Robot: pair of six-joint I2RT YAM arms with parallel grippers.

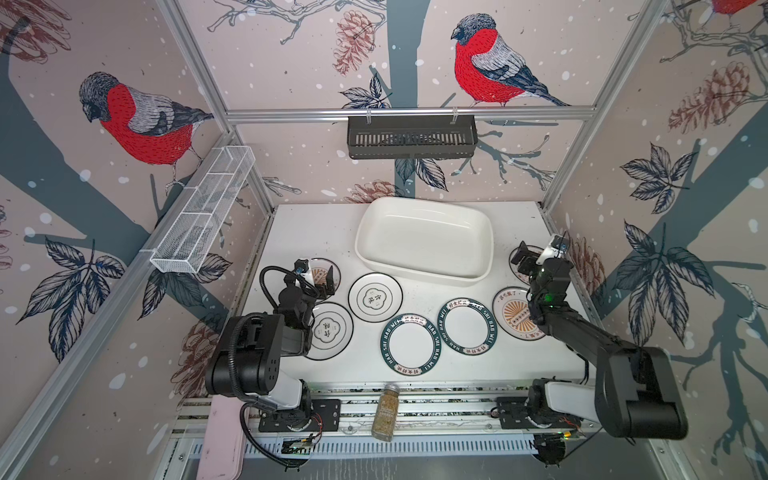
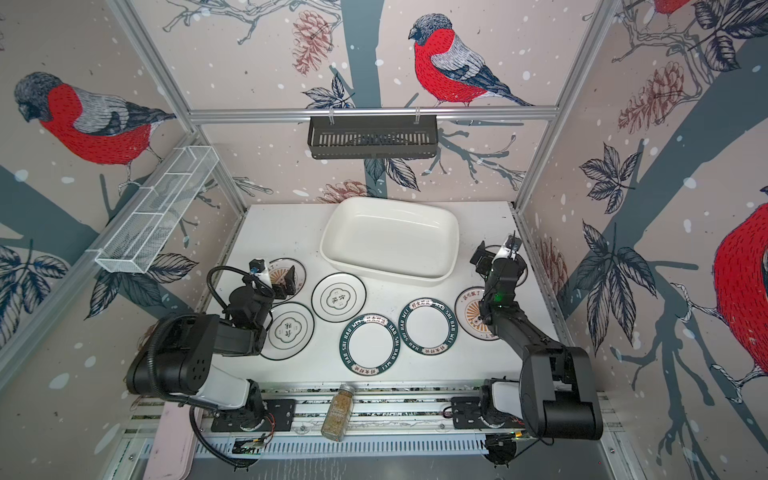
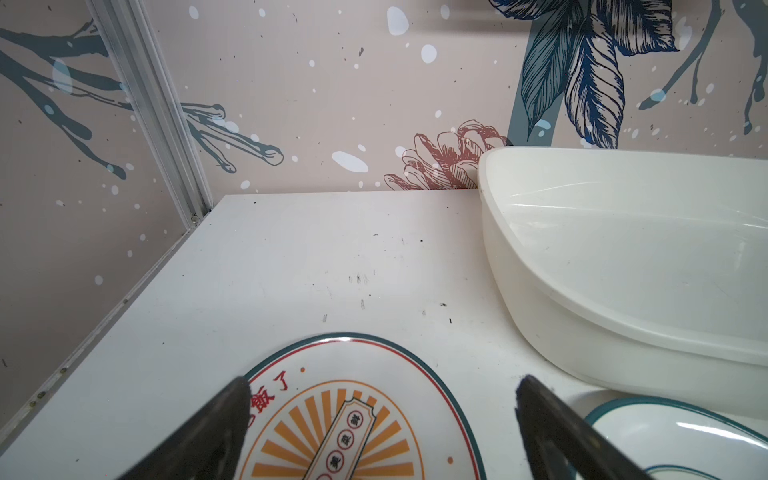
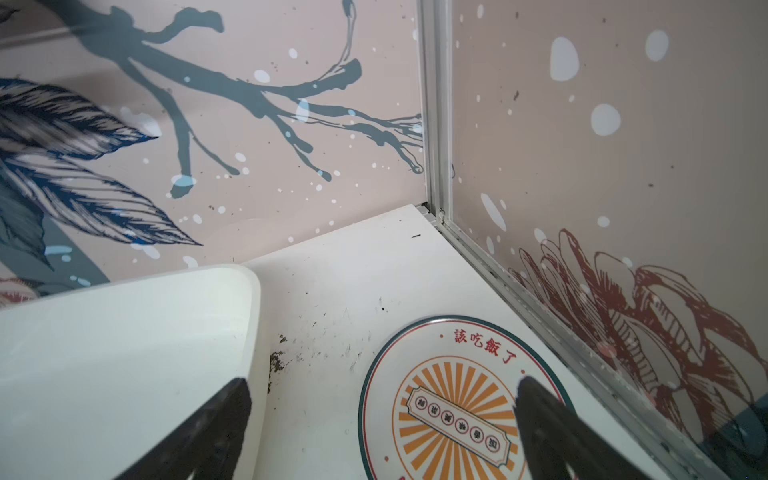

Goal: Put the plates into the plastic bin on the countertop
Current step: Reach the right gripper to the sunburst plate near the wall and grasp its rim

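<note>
- Now we see seven plates (image 1: 410, 344) lying flat on the bench (image 1: 311, 232), none yet in the plastic bin (image 1: 424, 245), which stands empty at the back.
- We judge this the first pick-up.
- Our left fingers (image 3: 224, 424) gape fully wide, holding nothing, poised over a sunburst plate (image 3: 353, 415) off the bin's left end.
- Our right fingers (image 4: 552, 424) are just as wide and empty, over another sunburst plate (image 4: 453, 415) between bin and right wall.
- Next, we reckon, each pair must drop onto a rim and pinch; flat plates offer little edge.
- A flower-emblem plate (image 1: 375, 297) lies just beside the left target, and the bin's wall crowds both approaches.
- A spice jar (image 1: 384, 411) lies on the front rail, well apart.
</note>
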